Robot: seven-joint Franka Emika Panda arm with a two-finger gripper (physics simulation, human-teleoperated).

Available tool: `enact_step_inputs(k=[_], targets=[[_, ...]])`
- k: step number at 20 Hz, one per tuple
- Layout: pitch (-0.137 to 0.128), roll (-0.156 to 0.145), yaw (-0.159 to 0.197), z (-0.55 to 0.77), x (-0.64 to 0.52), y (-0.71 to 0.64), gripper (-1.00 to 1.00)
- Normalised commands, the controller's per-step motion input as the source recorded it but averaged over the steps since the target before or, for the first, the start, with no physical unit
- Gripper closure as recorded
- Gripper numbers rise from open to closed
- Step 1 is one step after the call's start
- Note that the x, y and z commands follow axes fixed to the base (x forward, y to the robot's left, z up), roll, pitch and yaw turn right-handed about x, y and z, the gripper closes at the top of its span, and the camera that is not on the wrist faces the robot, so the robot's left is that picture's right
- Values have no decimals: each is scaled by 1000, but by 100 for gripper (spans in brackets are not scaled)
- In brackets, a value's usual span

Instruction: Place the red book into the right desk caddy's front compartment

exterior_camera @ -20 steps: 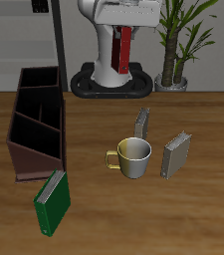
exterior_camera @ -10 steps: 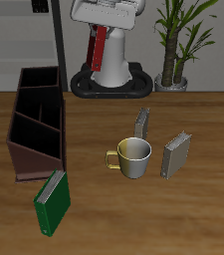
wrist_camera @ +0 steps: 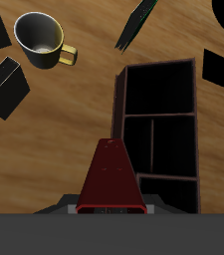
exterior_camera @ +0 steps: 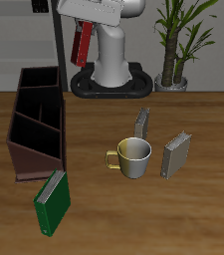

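The gripper (exterior_camera: 87, 22) has swung toward 9 o'clock, clamped on the flat red book (exterior_camera: 82, 42), high up but not yet over the long wooden right desk caddy (exterior_camera: 36, 118).

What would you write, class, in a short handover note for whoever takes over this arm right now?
Pincer: shut on the red book, held high above the table's back edge.
Wooden caddy: standing along the table's side; none of its slots holds a book.
Done: book picked up and lifted.
Left: carry it over the caddy, lower it into the front slot, let go.
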Motion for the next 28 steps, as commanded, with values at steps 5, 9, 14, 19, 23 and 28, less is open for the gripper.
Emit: enact_step_inputs(k=[5,9,14,19,23,28], targets=[[34,-12,14,-256,-97,-138,100],[23,-24,-2,-186,-72,-181,100],[-8,-84,-84,37,8,-235,100],[-12,-48,-37,76,154,-180,100],[-35,-17,-14,138,227,-78,100],[-9,-11,-9,68,238,-105,100]])
